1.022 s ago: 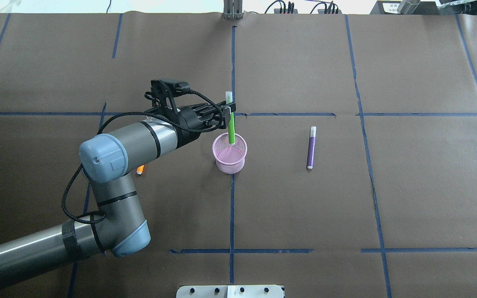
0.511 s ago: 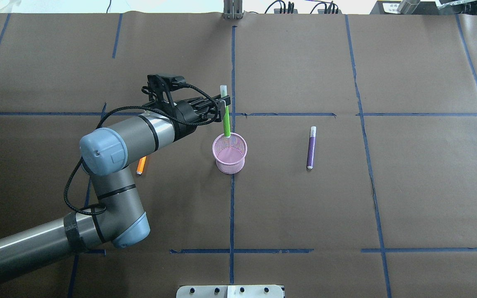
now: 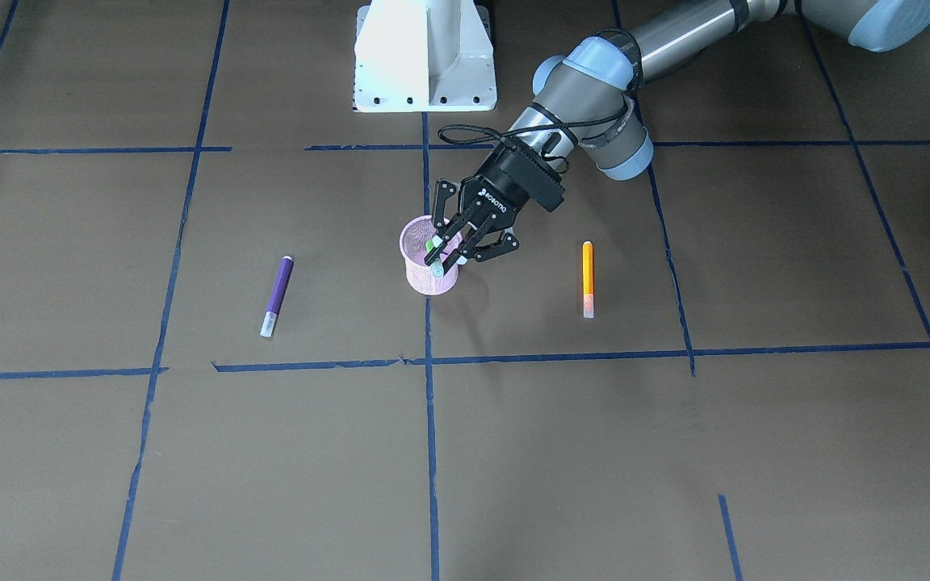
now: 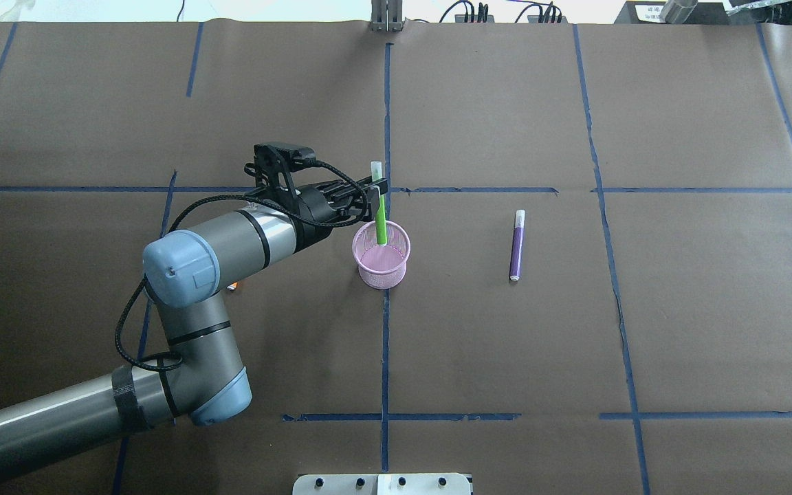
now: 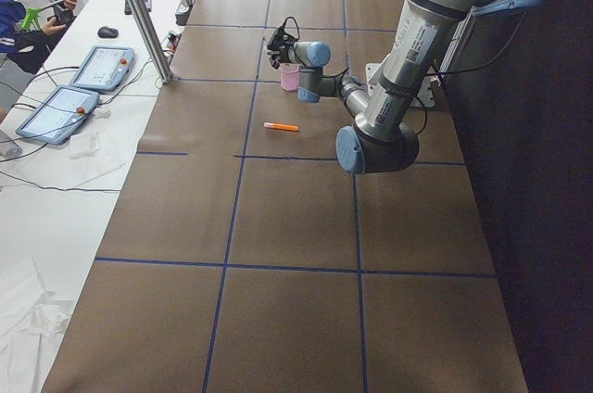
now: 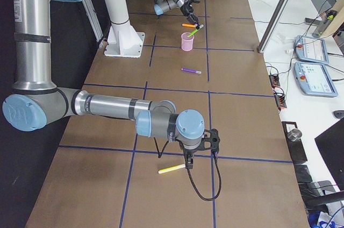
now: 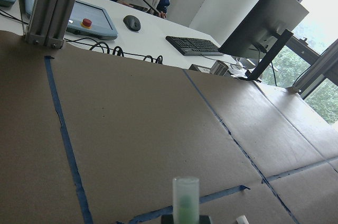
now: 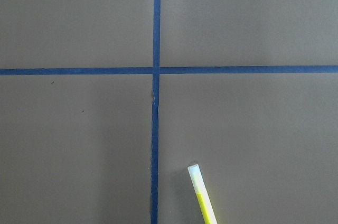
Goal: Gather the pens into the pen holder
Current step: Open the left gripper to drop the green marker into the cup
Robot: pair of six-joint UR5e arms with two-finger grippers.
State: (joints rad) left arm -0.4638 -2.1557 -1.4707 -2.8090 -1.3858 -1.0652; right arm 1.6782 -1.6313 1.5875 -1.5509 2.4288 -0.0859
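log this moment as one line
left pincer: shut on green pen, tip at cup mouth | right pincer: unclear, by yellow pen | purple pen, orange pen: on table

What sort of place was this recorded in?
Probably a robotics lab: a table covered in brown paper with a blue tape grid, teach pendants on the side bench, and a monitor and keyboard nearby.
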